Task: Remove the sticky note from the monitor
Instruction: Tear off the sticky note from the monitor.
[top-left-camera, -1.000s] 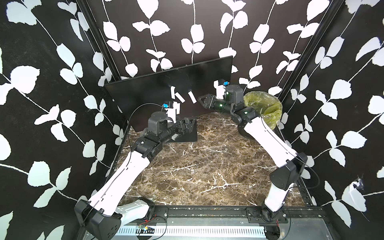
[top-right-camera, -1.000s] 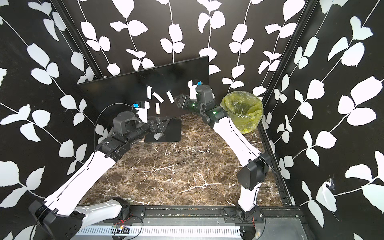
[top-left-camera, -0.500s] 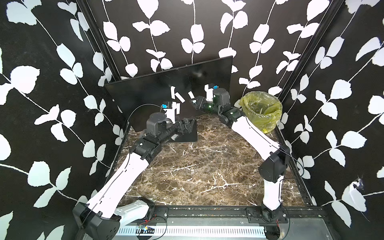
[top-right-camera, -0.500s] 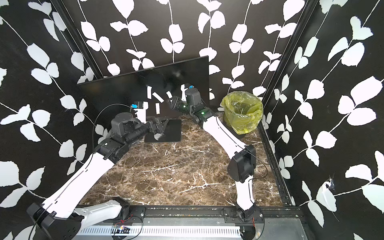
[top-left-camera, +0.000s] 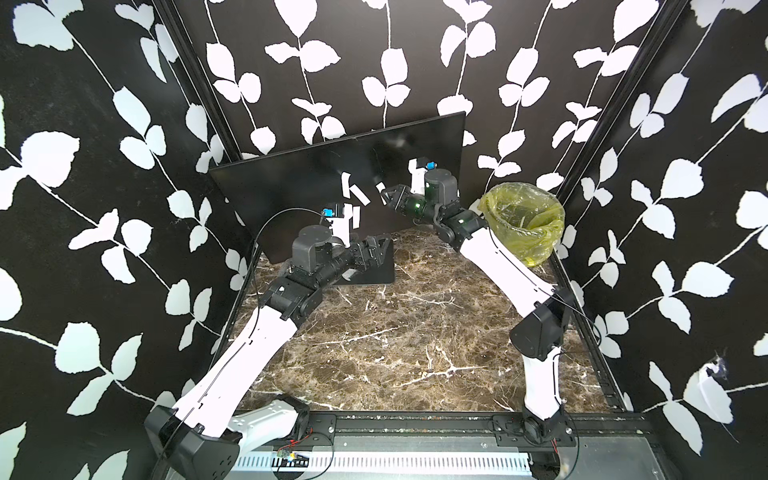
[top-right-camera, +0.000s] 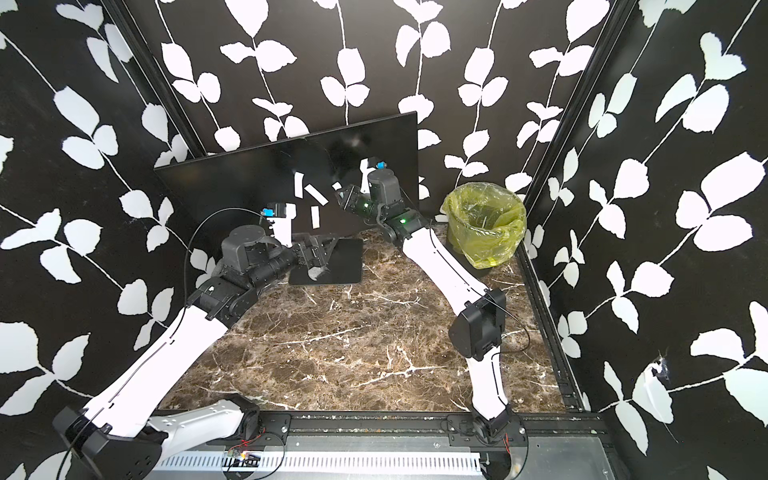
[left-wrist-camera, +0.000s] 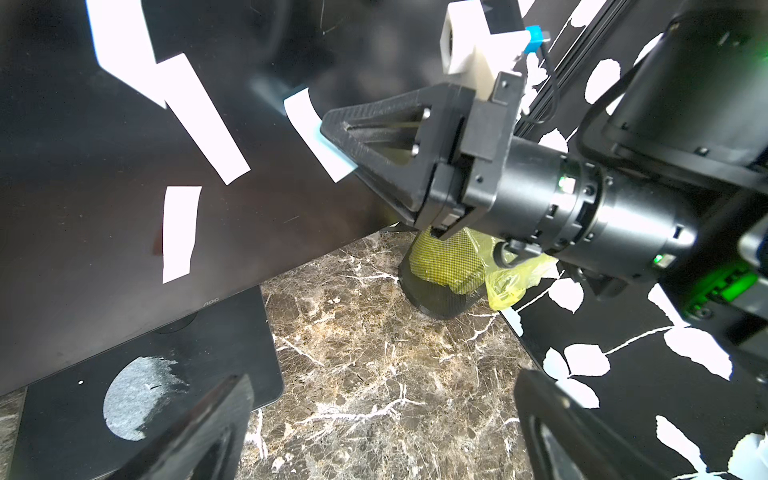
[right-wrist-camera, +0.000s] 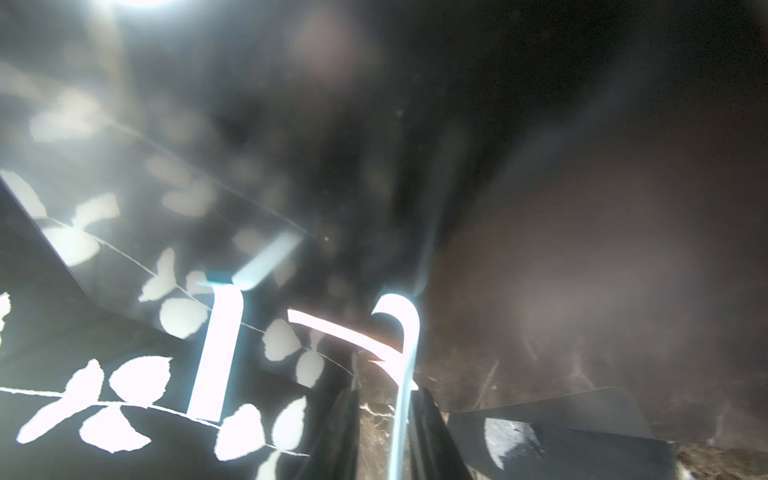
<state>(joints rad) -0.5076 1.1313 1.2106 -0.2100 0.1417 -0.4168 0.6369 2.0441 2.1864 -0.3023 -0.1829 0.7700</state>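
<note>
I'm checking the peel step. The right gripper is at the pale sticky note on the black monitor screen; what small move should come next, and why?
Probably peel gently away from the glossy black monitor screen. The right gripper looks closed on the pale blue-white sticky note, whose upper edge curls toward the glass, while the yellow-lined bin waits beside it.

Right gripper (left-wrist-camera: 328, 137) now in toward mid-screen, jaws narrowed from open onto a sticky note (left-wrist-camera: 309, 133).

White arm links, black joints, black triangular tools, green lights, thin black cables.
</note>
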